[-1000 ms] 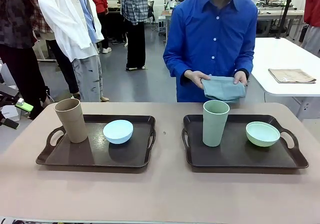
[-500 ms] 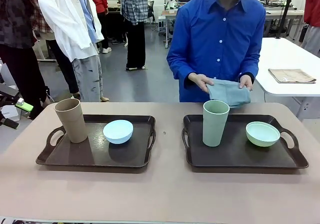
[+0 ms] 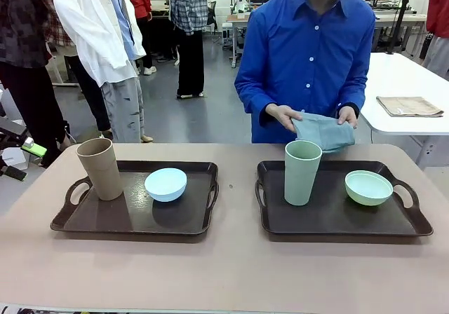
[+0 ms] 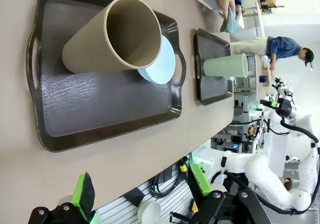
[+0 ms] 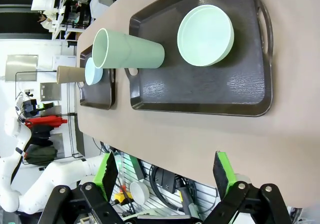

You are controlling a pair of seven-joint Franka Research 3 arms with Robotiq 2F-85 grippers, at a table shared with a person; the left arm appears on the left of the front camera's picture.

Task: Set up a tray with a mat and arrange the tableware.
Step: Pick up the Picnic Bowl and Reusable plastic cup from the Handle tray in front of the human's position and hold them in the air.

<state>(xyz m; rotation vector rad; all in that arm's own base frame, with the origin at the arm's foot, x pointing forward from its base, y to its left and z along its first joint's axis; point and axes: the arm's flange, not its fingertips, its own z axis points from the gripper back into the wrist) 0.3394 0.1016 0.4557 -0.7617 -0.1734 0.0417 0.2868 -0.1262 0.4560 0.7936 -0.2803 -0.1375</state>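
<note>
Dark brown plastic sets the scene: two handled trays lie side by side on the tan bench (image 3: pixel 224 272), with a strip of bare surface between them. On the left tray (image 3: pixel 126 219) the tan cup (image 3: pixel 99 168) stands upright near the far left corner. The light blue bowl (image 3: pixel 165 184) sits just beside it toward the middle, apart from the cup. On the right tray (image 3: pixel 330 219) the pale green cup (image 3: pixel 302 172) stands upright toward the left end. The pale green bowl (image 3: pixel 368 187) rests well apart from it, close to the right handle.

At the far side of the bench a person in a blue shirt (image 3: pixel 309 48) holds a folded blue-grey mat (image 3: pixel 319 130), with one hand (image 3: pixel 280 113) at one end and the other hand (image 3: pixel 346 114) at the opposite end. The mat hangs in the air above the far edge, right behind the pale green cup, and touches neither tray.

The left pincer (image 4: pixel 140 181) has its jaws spread wide with nothing between the green pads. It hangs on the robot's side of the bench, short of the left tray. The right pincer (image 5: pixel 165 164) is just as wide open and grips nothing, and it is likewise held back from the right tray.

A folded beige cloth (image 3: pixel 409 106) lies on a white table (image 3: pixel 393 83) off to the right, behind the person.
</note>
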